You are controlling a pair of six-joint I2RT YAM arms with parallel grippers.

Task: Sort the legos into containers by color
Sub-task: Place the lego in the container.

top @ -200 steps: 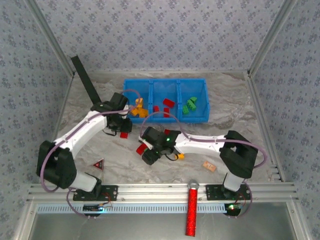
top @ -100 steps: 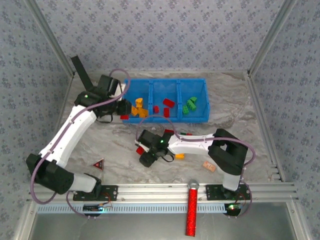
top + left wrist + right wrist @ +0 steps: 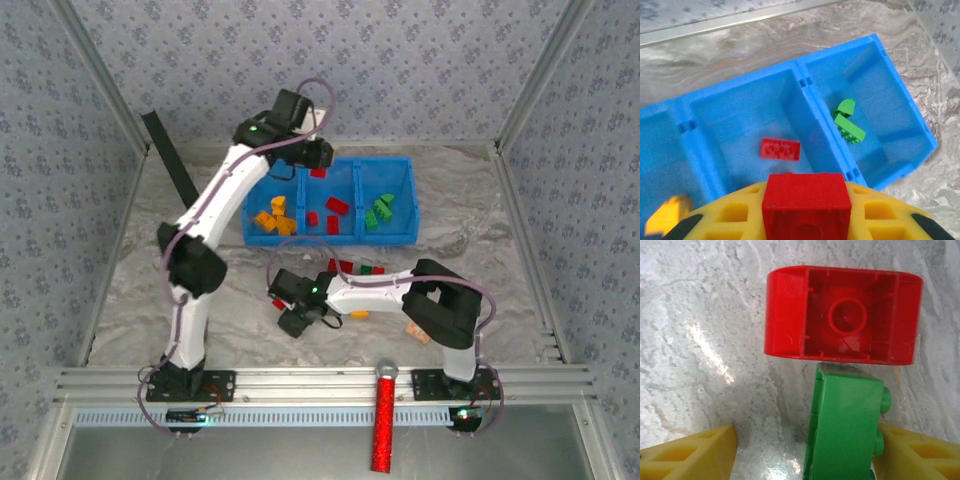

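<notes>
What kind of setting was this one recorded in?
Probably a lab test cell: patterned walls box in a marble-look table, with two arms bolted to an aluminium rail.

We read no text, label, brand, number or sign on any surface in view.
</notes>
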